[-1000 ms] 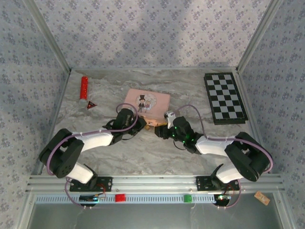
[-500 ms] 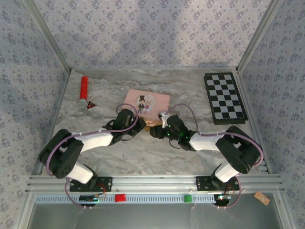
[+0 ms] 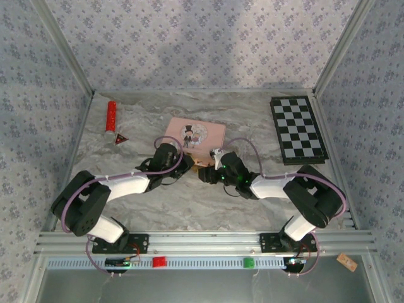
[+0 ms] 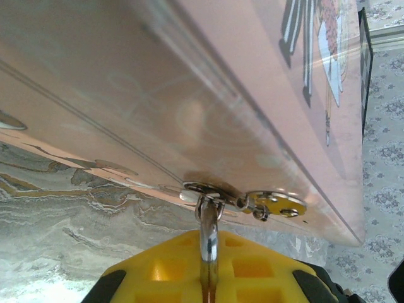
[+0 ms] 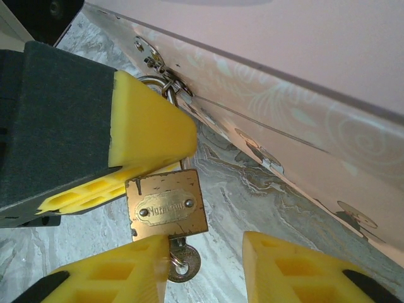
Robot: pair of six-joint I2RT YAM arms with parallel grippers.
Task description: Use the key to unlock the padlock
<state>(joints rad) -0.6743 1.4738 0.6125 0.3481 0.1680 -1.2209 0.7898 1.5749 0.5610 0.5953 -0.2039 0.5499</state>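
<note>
Marbled grey bench (image 3: pixel 208 113) carries a pink rectangular tin (image 3: pixel 195 134) with the tiny brass-gold padlock (image 5: pixel 167 211) hanging off it, clamped in the closed left claw (image 4: pixel 208 274), so the half-open, empty right claw (image 5: pixel 205 265) should centre on the small silvery key (image 5: pixel 183 264) in the keyhole before squeezing and twisting.
</note>
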